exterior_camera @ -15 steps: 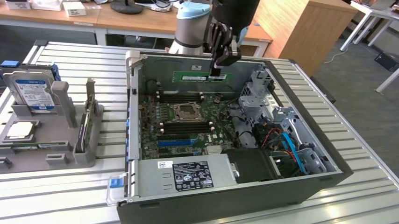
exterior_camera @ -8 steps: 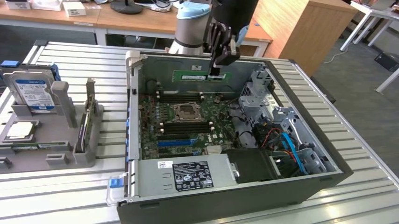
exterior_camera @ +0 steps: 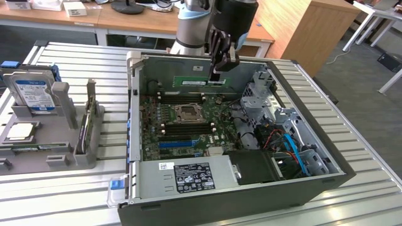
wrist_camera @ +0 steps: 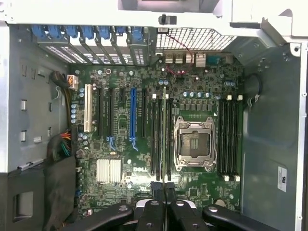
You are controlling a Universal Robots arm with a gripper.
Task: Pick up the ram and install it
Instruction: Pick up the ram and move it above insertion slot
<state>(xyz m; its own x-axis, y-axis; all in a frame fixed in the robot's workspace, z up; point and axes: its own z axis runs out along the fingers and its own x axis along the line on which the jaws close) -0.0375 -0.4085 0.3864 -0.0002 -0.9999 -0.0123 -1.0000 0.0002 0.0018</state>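
The gripper (exterior_camera: 217,75) is clamped on one end of the ram (exterior_camera: 191,81), a light, stiff, likely fragile board best pinched by its bare edges, over the computer case's (exterior_camera: 133,108) motherboard (exterior_camera: 179,136).

Open case (exterior_camera: 134,122) lying on the table (exterior_camera: 358,141), motherboard (exterior_camera: 182,136) flat inside it; power supply (exterior_camera: 188,176) at the near end, socket (exterior_camera: 187,113) mid-board. At the far end the ram (exterior_camera: 195,81) hangs over the board, pinched in the gripper (exterior_camera: 217,77). On the exterior view's left, apart from the case, a rack (exterior_camera: 37,157) with the hard drive (exterior_camera: 35,94) standing in it
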